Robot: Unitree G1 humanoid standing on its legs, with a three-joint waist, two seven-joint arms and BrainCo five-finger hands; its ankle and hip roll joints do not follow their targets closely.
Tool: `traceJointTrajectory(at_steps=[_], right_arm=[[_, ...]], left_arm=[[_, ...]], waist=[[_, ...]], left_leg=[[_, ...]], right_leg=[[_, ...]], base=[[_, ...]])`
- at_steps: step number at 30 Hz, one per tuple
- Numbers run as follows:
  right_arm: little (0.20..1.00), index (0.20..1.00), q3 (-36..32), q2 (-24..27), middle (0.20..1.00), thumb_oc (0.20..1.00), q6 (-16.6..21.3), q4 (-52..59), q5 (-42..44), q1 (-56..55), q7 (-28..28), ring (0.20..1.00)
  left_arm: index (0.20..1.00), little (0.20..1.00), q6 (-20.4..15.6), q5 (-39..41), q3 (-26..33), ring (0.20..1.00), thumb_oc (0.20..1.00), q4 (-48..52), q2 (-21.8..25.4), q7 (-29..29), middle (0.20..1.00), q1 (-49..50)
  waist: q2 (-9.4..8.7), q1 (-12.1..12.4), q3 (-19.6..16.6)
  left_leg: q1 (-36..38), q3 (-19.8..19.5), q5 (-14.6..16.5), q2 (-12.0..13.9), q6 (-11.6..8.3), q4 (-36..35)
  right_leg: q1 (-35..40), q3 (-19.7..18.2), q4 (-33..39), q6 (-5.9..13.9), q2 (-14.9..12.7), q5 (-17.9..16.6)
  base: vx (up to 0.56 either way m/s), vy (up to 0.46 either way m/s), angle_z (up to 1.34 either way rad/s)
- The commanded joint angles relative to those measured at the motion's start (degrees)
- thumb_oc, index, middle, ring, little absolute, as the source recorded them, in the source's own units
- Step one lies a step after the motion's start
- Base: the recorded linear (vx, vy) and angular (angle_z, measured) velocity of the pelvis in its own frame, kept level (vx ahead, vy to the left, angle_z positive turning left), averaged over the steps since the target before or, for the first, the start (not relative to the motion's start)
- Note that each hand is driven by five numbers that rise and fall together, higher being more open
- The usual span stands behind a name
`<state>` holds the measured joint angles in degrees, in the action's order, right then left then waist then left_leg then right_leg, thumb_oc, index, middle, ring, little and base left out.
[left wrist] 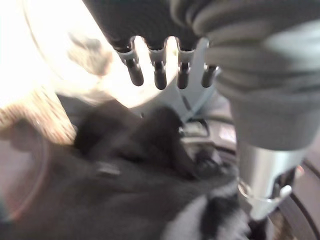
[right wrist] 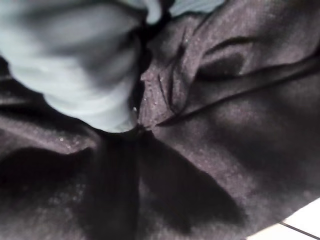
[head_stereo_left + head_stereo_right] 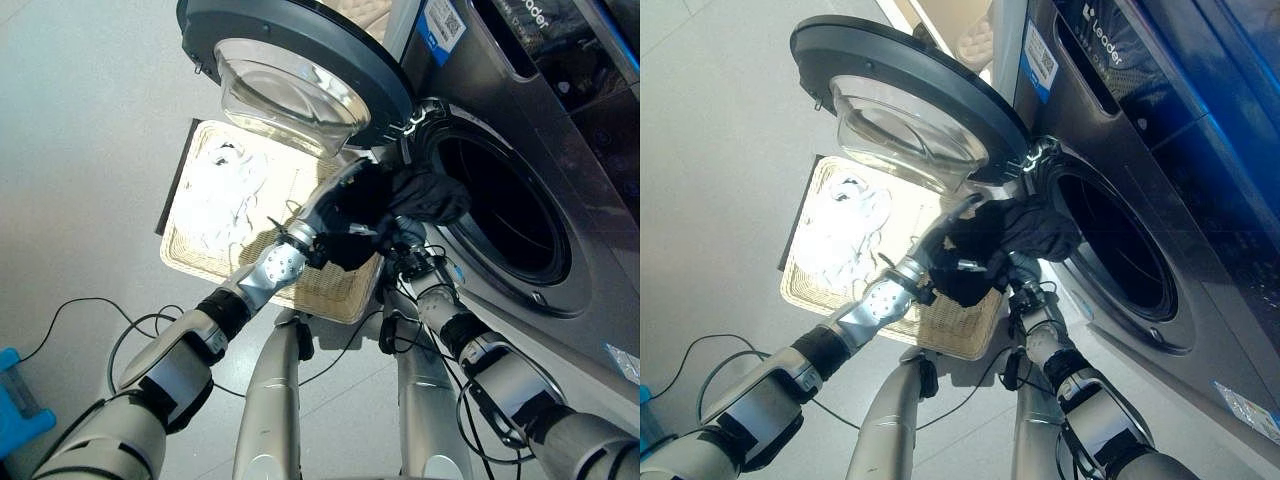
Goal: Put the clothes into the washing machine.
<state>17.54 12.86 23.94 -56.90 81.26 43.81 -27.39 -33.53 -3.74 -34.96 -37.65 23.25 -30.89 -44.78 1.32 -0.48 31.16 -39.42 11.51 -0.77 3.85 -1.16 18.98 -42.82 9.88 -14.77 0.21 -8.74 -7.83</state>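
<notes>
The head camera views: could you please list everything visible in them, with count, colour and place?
Front-loading washing machine: one, dark grey metal, on the right, drum opening dark.
Round machine door: one, dark rim with clear glass bowl, swung open above the basket.
Black garment: one, bunched at the left edge of the drum opening, held by the right hand.
Woven wicker basket: one, pale tan, rectangular, on the floor left of the machine.
White clothes: a crumpled pile, count unclear, inside the basket.
Blue object: one, on the floor at the far left edge, identity unclear.
Floor: light grey.
Left hand: at the garment's left side; fingers straight in the left wrist view.
Right hand: below the garment, fingers hidden.
</notes>
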Motion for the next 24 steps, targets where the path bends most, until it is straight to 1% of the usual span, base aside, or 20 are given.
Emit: traceJointTrajectory(at_steps=[1, 2, 4, 5, 9, 12, 16, 17, 19, 20, 24], right_arm=[[0.2, 0.2, -1.56, 1.56, 0.2, 0.2, 3.85, 2.17, 4.74, 0.25, -3.3, 0.2], [0.2, 0.2, -2.15, 1.66, 0.2, 0.2, 4.06, 2.16, 5.57, -0.25, -3.4, 0.2], [0.2, 0.2, -2.26, 1.72, 0.2, 0.2, 4.09, 2.15, 5.72, -0.08, -3.42, 0.2], [0.2, 0.2, -4.86, 2.05, 0.2, 0.2, 5.07, 2.25, 8.52, -0.96, -3.84, 0.2], [0.2, 0.2, -8.39, 3.35, 0.2, 0.2, 6.14, 1.28, 11.69, -0.89, -4.43, 0.2], [0.2, 0.2, -10.11, 4.37, 0.2, 0.2, 6.69, 0.85, 13.58, -0.71, -4.4, 0.2], [0.2, 0.2, -13.53, 6.4, 0.2, 0.2, 6.92, -0.9, 19.33, 0.27, -5.54, 0.2], [0.2, 0.2, -15.78, 7.46, 0.2, 0.2, 7.24, -1.73, 21.92, 1.07, -5.47, 0.2], [0.2, 0.2, -17.21, 8.2, 0.2, 0.2, 7.51, -2.35, 24.83, 1.68, -5.61, 0.2], [0.2, 0.2, -18.98, 9.43, 0.2, 0.2, 7.42, -3.14, 27.45, 2.11, -5.31, 0.2], [0.2, 0.2, -22.59, 12.06, 0.2, 0.2, 7.17, -5.0, 31.74, 4.31, -3.94, 0.2]], left_arm=[[1.0, 1.0, -7.32, -1.19, 4.12, 1.0, 1.0, 2.33, -2.0, -9.5, 1.0, 0.66], [1.0, 1.0, -8.13, -1.54, 4.96, 1.0, 1.0, 2.39, -2.16, -11.44, 1.0, 1.52], [1.0, 1.0, -8.24, -1.69, 5.16, 1.0, 1.0, 2.38, -2.15, -11.8, 1.0, 1.43], [1.0, 1.0, -9.61, -4.25, 8.31, 1.0, 1.0, 2.74, -2.51, -17.3, 1.0, 3.52], [1.0, 1.0, -9.71, -4.69, 10.98, 1.0, 1.0, 2.23, -2.53, -19.92, 1.0, 5.19], [1.0, 1.0, -8.71, -3.42, 11.61, 1.0, 1.0, 1.54, -2.61, -19.85, 1.0, 5.74], [1.0, 1.0, -8.12, -0.44, 12.68, 1.0, 1.0, -0.41, -2.43, -18.78, 1.0, 6.47], [1.0, 1.0, -8.0, 0.56, 13.33, 1.0, 1.0, -1.34, -2.28, -18.14, 1.0, 6.92], [1.0, 1.0, -8.14, 0.56, 13.45, 1.0, 1.0, -1.88, -2.1, -17.8, 1.0, 7.12], [1.0, 1.0, -8.45, 0.89, 13.34, 1.0, 1.0, -2.12, -1.87, -17.16, 1.0, 7.71], [1.0, 1.0, -8.59, 2.43, 12.81, 1.0, 1.0, -1.77, -0.67, -15.46, 1.0, 7.49]], waist=[[3.59, 0.31, -1.37], [3.57, 0.38, -1.37], [3.59, 0.4, -1.37], [3.6, 0.84, -1.37], [3.67, 1.34, -1.37], [3.66, 1.42, -1.37], [3.78, 1.61, -1.37], [3.91, 1.7, -1.37], [4.01, 1.74, -1.37], [4.09, 1.83, -1.37], [4.54, 2.04, -1.37]], left_leg=[[0.63, -1.91, -1.9, -2.85, -3.89, -4.86], [0.99, -2.01, -1.53, -2.92, -3.93, -4.76], [0.68, -2.03, -1.8, -2.91, -3.9, -4.84], [0.8, -2.4, -1.61, -3.11, -3.88, -5.01], [0.84, -2.68, -1.41, -3.26, -3.88, -5.16], [0.84, -2.71, -1.34, -3.23, -3.93, -5.12], [0.71, -2.85, -1.12, -3.12, -3.92, -4.77], [0.67, -2.88, -0.91, -3.09, -3.9, -4.58], [0.6, -2.86, -0.81, -3.06, -3.88, -4.5], [1.18, -2.89, -0.18, -3.13, -3.9, -4.39], [0.57, -3.0, -0.37, -3.11, -3.7, -4.34]], right_leg=[[1.31, 3.31, -6.4, 6.94, -0.49, 6.34], [1.67, 3.36, -6.58, 7.02, -0.58, 6.73], [1.41, 3.39, -6.42, 6.96, -0.56, 6.43], [1.47, 3.74, -6.55, 7.05, -0.76, 6.55], [1.43, 4.23, -6.91, 7.25, -1.1, 6.72], [1.42, 4.4, -7.1, 7.37, -1.24, 6.77], [1.24, 4.48, -7.73, 7.56, -1.51, 6.99], [1.11, 4.54, -8.15, 7.64, -1.61, 7.18], [0.99, 4.54, -8.29, 7.66, -1.68, 7.21], [1.45, 4.53, -8.59, 7.83, -1.82, 7.73], [0.74, 4.55, -8.77, 7.83, -2.01, 7.18]], base=[[0.0, 0.0, 0.0], [0.0, 0.0, 0.0], [-0.01, -0.021, 0.0], [-0.02, -0.053, -0.01], [0.0, -0.014, 0.0], [0.0, 0.0, 0.0], [0.0, 0.0, 0.0], [0.0, 0.0, 0.0], [0.0, 0.0, 0.0], [0.0, 0.0, 0.0], [0.0, 0.0, 0.0]])
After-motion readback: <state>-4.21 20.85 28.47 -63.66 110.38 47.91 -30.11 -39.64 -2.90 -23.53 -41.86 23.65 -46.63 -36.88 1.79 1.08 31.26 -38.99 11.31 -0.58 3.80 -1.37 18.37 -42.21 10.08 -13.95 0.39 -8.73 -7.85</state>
